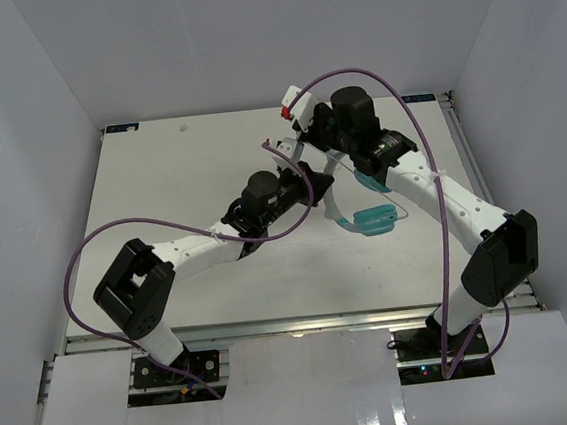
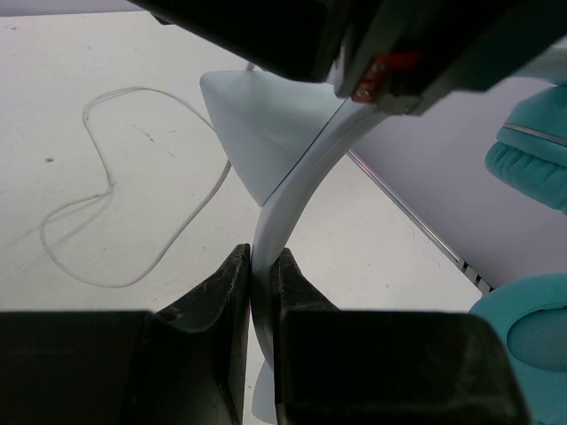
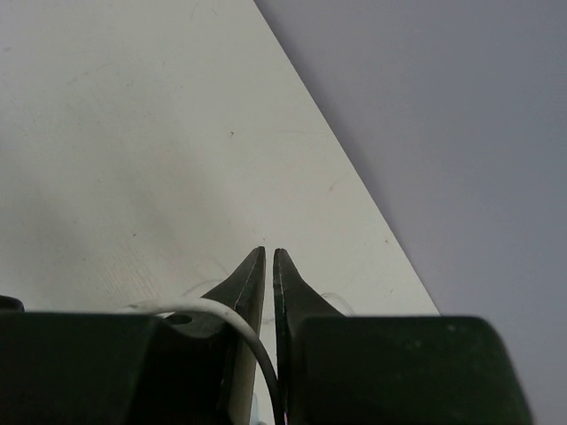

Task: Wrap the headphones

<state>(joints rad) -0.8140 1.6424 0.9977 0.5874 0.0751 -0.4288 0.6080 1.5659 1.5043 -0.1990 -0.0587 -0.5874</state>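
The headphones have two teal ear cups (image 1: pixel 375 220) and a pale headband (image 1: pixel 329 200), held up off the white table at centre right. My left gripper (image 1: pixel 310 183) is shut on the headband (image 2: pixel 297 199), which stands upright between its jaws (image 2: pixel 261 254). Both ear cups (image 2: pixel 532 150) show at the right of the left wrist view. The thin white cord (image 2: pixel 133 257) lies in loose loops on the table. My right gripper (image 1: pixel 290 144) is just behind the left one. In the right wrist view its jaws (image 3: pixel 269 254) are closed on the cord (image 3: pixel 252 345), which runs down between them.
Purple arm cables (image 1: pixel 393 101) arch over both arms. Grey enclosure walls (image 1: pixel 46 145) stand on the left, back and right. The table's back edge (image 3: pixel 354 195) meets the wall close to my right gripper.
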